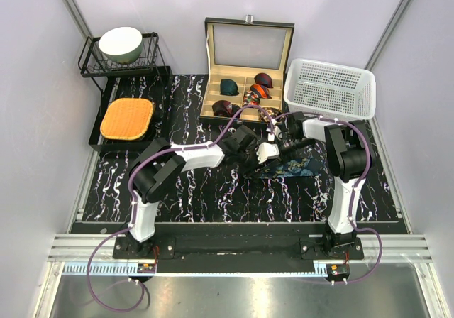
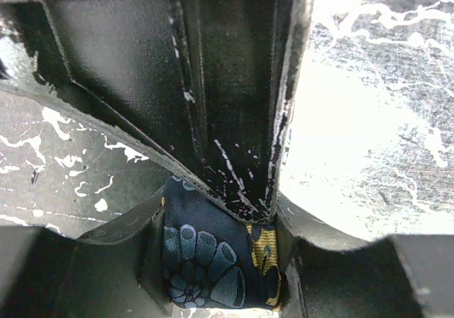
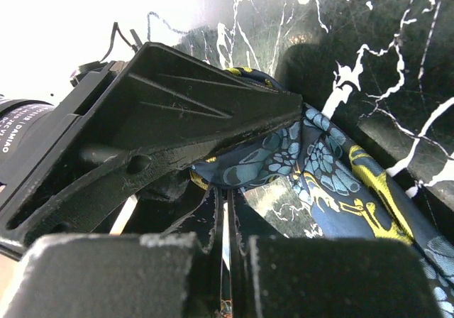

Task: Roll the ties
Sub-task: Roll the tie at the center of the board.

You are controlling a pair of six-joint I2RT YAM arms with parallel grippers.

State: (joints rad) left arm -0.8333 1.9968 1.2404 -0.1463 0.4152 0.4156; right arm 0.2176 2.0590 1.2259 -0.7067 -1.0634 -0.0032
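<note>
While the left hand (image 1: 250, 147) gripped the coiled tie (image 2: 213, 261), seemingly to stop it unrolling, the right hand (image 3: 225, 261) sat closed alongside.

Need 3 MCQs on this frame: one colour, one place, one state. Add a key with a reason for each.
1. The square woven mat is: A) blue; B) orange; C) white.
2. The white perforated plastic basket sits: A) at the far right, beside the open wooden box; B) inside the box; C) on the mat.
3. The left gripper is: A) open and empty; B) shut on the navy patterned tie; C) shut on the mat.

Key:
1 B, the top view shows it orange.
2 A, it stands just right of the box.
3 B, the left wrist view shows the tie's fabric between its fingers.
</note>
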